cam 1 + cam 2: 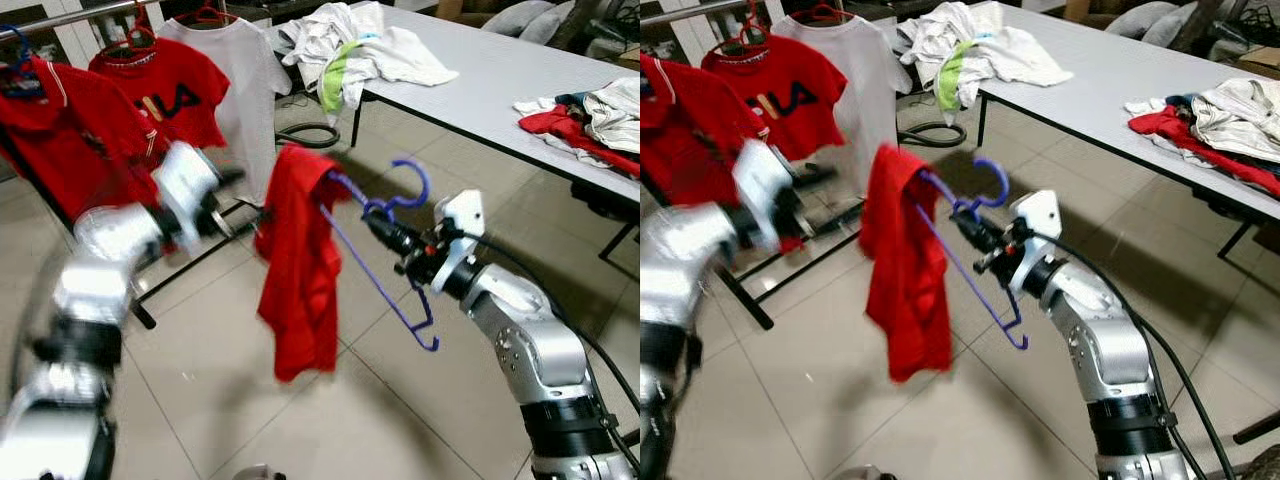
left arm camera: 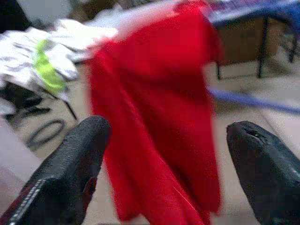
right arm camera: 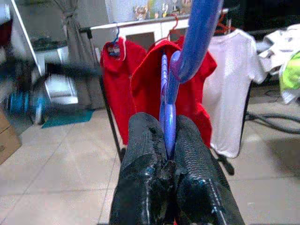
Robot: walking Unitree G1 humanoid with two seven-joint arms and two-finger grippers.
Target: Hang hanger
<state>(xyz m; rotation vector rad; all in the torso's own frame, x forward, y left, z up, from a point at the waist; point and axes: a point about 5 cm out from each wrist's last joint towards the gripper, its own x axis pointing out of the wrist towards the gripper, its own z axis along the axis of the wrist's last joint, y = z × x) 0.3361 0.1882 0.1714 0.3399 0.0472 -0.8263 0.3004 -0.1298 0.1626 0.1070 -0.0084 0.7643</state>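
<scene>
Right hand clamped on the purple hanger at the neck just below the hook; in the right wrist view both fingers press tight against the plastic. Hanger held in mid-air over the tiled floor, tilted, hook up and pointing toward the tabletop. A red shirt droops from the hanger's far end, bunched and hanging straight down.

Left hand spread wide, nothing between the fingers; the red shirt hangs just in front of it in the left wrist view. Left arm is blurred in the eye views, so whether the fingertips touch the cloth cannot be judged; it seems close to the shirt's left edge.

Clothes rack behind and to the left carries two red shirts and a white shirt, each on its own hanger. Rack foot runs across the floor below.

Tabletop holds a heap of white and green laundry at the near corner and a second pile, red and white, farther right. A dark hose lies coiled on the floor under the tabletop edge.
</scene>
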